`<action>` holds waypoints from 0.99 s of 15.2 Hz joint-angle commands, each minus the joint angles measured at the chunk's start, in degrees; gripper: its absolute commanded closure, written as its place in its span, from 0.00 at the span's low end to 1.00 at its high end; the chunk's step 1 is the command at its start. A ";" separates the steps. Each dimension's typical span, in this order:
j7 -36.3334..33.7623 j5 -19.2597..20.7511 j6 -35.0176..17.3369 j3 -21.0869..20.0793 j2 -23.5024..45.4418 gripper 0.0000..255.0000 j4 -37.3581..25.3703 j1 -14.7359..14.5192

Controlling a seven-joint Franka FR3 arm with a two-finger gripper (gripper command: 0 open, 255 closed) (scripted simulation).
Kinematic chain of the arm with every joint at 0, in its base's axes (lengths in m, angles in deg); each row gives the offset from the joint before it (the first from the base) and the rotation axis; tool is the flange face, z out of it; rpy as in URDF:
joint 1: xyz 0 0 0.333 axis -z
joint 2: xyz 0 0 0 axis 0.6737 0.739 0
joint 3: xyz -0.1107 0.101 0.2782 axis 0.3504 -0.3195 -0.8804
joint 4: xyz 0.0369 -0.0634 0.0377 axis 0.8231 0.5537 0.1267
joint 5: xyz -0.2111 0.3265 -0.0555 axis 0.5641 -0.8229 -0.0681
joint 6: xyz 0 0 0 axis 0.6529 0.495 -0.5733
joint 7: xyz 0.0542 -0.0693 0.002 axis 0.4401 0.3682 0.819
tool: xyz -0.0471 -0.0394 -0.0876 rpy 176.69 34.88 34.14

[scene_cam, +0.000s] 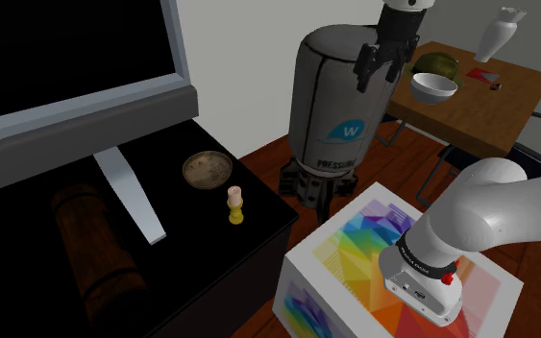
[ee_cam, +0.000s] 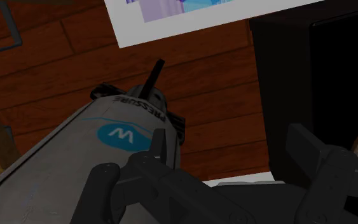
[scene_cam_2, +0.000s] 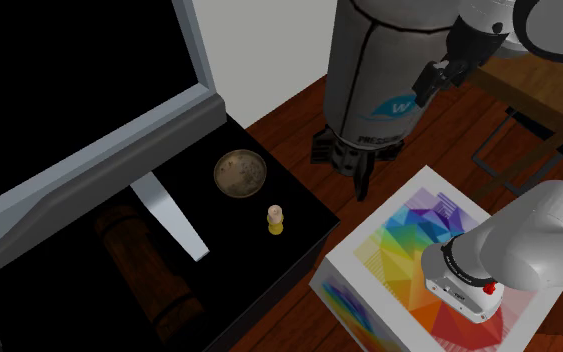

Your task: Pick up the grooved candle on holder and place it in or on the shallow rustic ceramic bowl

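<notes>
Plainly, one candle (scene_cam: pixel 235 204) stands near one brown bowl (scene_cam: pixel 207 170); the hand (scene_cam: pixel 378 79) gapes empty.

Blue "W" badge (scene_cam: pixel 352 129) and word "PRESSURE" on grey tank (scene_cam: pixel 331 77)

Reddish wood-plank floor (scene_cam: pixel 407 158), plain pale wall (scene_cam: pixel 239 58). Black surface (scene_cam: pixel 210 235) carries a big grey-framed screen (scene_cam: pixel 86 120) on a grey stand. Grey tank (scene_cam: pixel 340 86) on the floor, brown wooden surface (scene_cam: pixel 508 96) behind it.
</notes>
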 commanded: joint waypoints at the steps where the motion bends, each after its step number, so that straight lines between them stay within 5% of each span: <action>1: 0.00 0.00 0.00 0.00 0.00 0.00 0.00 0.00; 15: -17.34 -11.05 -14.19 -15.20 9.21 0.00 6.26 -5.60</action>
